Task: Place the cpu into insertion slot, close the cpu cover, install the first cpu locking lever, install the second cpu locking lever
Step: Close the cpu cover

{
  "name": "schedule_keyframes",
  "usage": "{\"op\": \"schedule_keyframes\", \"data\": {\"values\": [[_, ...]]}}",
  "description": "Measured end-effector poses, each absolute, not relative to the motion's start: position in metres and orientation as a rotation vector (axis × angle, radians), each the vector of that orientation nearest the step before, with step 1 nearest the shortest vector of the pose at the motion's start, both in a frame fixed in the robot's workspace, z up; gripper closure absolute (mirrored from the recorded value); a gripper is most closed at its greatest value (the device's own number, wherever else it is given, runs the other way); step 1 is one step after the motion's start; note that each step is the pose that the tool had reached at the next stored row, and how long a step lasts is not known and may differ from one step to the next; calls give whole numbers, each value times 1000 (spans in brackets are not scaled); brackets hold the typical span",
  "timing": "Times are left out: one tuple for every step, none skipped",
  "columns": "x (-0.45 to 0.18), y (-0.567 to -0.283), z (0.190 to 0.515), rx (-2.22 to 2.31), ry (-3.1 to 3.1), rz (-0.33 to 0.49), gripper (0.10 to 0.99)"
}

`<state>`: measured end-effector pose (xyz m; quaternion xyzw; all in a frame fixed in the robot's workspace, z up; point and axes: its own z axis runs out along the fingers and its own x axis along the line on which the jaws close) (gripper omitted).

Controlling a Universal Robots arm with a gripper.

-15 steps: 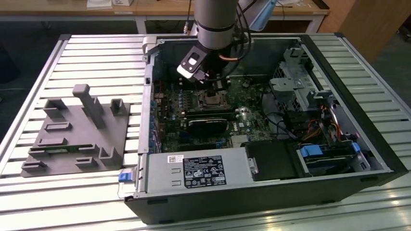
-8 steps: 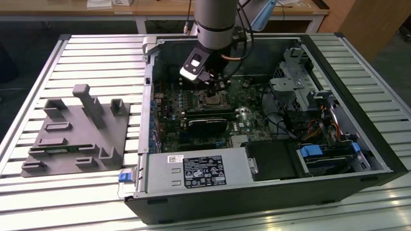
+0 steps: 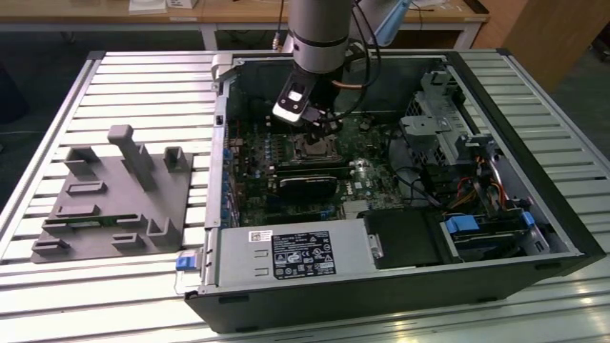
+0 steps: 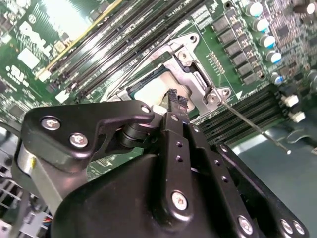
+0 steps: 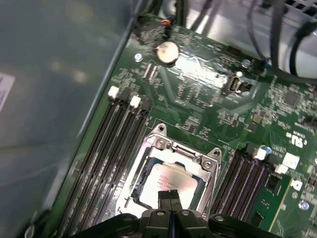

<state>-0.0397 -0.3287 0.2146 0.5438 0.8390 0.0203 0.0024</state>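
A table (image 3: 124, 71) of pale metal slats running side to side carries two things in the exterior view. A black computer case (image 3: 381, 300) lies on its side with the open face up, covering the table from the centre out toward 3 o'clock and down to the 6 o'clock edge. At 9 o'clock lies a flat grey plastic holder (image 3: 114, 207) with upright posts and shallow slots, just beside the case's wall. Bare slats show at 11 o'clock, at the 9 o'clock edge and at 5 o'clock.

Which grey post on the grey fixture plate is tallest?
The slim grey column between two low blocks on the grey fixture plate; it rises above all others.
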Motion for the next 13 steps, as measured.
{"op": "schedule_keyframes", "data": {"values": [[-40,-329,215,1683,2646,63,980],[-40,-329,214,1661,2660,62,980],[-40,-329,214,1637,2675,60,980],[-40,-329,214,1614,2689,59,980],[-40,-329,214,1591,2702,58,980],[-40,-329,214,1567,2716,57,980],[-40,-329,214,1543,2730,56,980],[-40,-329,214,1519,2743,55,980],[-40,-329,214,1496,2756,54,980],[-40,-329,214,1472,2769,54,980],[-40,-329,214,1448,2781,53,980],[-40,-329,214,1424,2793,53,980],[-40,-329,214,1402,2805,52,980]]}}
